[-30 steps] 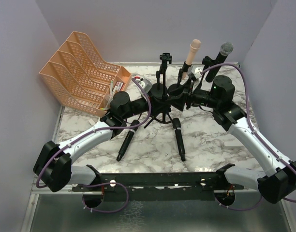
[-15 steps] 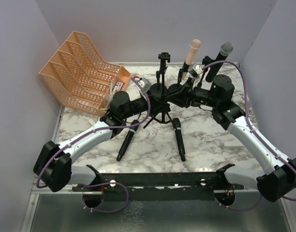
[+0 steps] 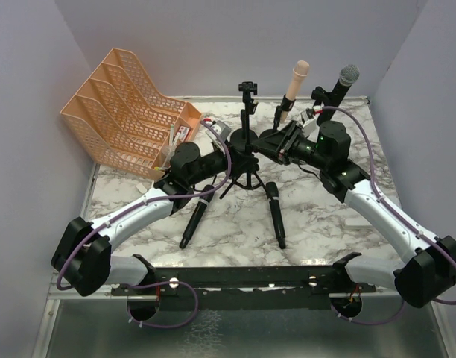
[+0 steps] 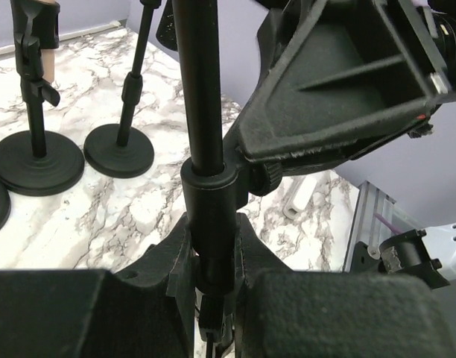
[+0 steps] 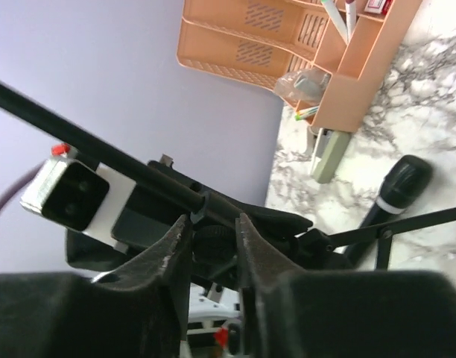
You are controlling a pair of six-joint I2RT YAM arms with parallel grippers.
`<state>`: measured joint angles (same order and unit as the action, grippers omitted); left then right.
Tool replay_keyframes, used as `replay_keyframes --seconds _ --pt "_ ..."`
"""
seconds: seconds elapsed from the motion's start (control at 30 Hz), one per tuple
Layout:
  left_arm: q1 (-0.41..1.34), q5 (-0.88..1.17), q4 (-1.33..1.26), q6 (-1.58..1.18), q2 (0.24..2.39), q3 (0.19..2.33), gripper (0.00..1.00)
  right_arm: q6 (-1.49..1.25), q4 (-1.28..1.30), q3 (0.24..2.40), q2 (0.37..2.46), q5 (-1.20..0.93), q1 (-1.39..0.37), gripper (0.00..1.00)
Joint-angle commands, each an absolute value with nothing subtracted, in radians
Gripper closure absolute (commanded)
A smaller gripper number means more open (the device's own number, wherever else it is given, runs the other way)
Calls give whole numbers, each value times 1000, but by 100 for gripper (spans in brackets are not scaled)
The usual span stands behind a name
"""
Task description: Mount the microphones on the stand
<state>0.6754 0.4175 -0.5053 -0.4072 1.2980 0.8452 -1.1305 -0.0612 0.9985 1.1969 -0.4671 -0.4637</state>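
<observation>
Both arms on stand [image 4: 198, 89]; two mics loose.
Its pole is clamped by left gripper [image 4: 211, 253]; right gripper [image 5: 211, 239] pinches the collar. At 7 o'clock of it lies left mic [image 3: 193, 220], right mic [image 3: 276, 215] at 5. Uneven pull could tip it.

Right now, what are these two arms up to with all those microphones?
Both arms hold the black tripod stand mid-table. The left gripper is clamped on its pole; the right gripper is closed on a fitting of the same stand. The pink microphone and the silver-headed microphone already sit on small stands at the back. The black microphone by the left arm and the black microphone in front of the tripod lie on the marble table, not yet mounted.
</observation>
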Motion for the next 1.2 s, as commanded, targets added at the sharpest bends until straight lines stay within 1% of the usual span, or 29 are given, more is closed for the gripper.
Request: replay_keyframes --seconds 0.0,0.03,0.07,0.13,0.17,0.2,0.23,0.27,0.3,0.57,0.87,0.97,1.07,1.17 --pt "689 388 -588 -391 1277 840 100 -1339 -119 980 1162 -418 -467 57" --pt "689 385 -586 -391 1274 838 100 -1300 -119 980 1150 -405 -467 50" --pt "689 380 -585 -391 1271 836 100 -1257 -115 976 1135 -393 -467 47" --pt "689 366 -580 -391 1266 835 100 -1181 -87 967 1108 -357 -467 47" --pt "689 357 -576 -390 1262 835 100 -1156 -53 970 1097 -333 -467 49" --pt "690 349 -574 -390 1260 833 100 -1150 -19 972 1091 -316 -468 67" --pt "690 344 -572 -390 1257 833 100 -1148 -4 974 1091 -313 -466 81" --pt "689 338 -571 -390 1255 832 100 -1151 30 981 1096 -316 -465 94" --pt "690 334 -569 -390 1255 831 100 -1164 47 984 1103 -325 -465 99" --pt "690 336 -568 -393 1247 828 100 -1248 38 993 1160 -392 -465 99" --pt "690 333 -566 -390 1237 826 100 -1363 72 990 1163 -395 -465 99" --pt "690 330 -565 -390 1235 824 100 -1415 139 1001 1154 -352 -466 99" --pt "690 326 -565 -390 1233 822 100 -1474 263 1041 1161 -296 -466 99" --pt "690 322 -565 -390 1230 819 100 -1544 316 1055 1162 -273 -466 99"
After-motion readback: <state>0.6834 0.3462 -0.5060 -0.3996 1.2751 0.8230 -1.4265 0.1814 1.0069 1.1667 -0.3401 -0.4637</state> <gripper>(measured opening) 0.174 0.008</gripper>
